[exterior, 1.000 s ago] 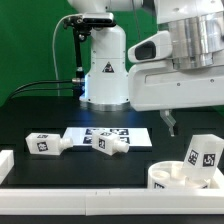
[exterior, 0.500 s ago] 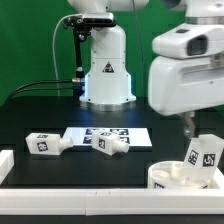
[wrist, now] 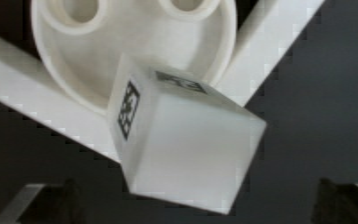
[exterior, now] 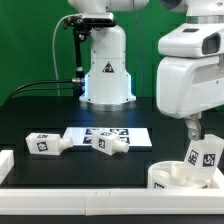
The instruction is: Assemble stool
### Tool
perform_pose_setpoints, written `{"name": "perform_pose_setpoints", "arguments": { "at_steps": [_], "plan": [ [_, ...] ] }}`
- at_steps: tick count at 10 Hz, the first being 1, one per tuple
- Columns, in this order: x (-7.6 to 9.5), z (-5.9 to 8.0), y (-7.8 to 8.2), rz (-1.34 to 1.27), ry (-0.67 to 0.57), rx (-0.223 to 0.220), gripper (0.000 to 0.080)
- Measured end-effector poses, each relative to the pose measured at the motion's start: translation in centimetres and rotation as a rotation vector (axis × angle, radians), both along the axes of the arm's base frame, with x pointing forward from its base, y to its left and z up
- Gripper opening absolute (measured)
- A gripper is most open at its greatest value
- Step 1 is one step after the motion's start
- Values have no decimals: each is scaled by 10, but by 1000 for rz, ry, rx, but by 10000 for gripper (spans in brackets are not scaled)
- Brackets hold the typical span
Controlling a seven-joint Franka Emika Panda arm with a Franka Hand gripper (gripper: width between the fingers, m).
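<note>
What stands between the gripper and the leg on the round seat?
Nothing visible. The open gripper hangs close above the leg on the seat, and the wrist view shows that leg unblocked.

The upright leg (exterior: 204, 156) is sticking up from the round seat (exterior: 168, 180) right under your gripper (exterior: 192, 130), so it is filling the way straight down. The front rail (exterior: 80, 187) is running just in front of the seat and is closing the low way there. Toward the exterior view's left, the middle leg (exterior: 108, 144) is lying by the marker board (exterior: 135, 133), and the left leg (exterior: 45, 144) is lying further over. Between the middle leg and the seat, the bare dark table (exterior: 160, 148) is staying open for you.
</note>
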State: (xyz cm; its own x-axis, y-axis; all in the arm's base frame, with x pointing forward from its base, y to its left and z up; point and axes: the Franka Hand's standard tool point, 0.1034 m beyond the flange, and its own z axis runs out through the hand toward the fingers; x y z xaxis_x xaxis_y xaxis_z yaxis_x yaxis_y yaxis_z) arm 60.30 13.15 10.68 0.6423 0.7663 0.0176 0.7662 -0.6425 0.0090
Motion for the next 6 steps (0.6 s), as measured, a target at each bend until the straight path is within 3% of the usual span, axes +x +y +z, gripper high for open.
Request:
{"name": "perform_pose_setpoints", "arguments": {
  "at_steps": [3,6],
  "plan": [
    [-1,-12,1,401,20,-57,649],
    [0,-22,-10,584,41,-61,649]
  ]
}}
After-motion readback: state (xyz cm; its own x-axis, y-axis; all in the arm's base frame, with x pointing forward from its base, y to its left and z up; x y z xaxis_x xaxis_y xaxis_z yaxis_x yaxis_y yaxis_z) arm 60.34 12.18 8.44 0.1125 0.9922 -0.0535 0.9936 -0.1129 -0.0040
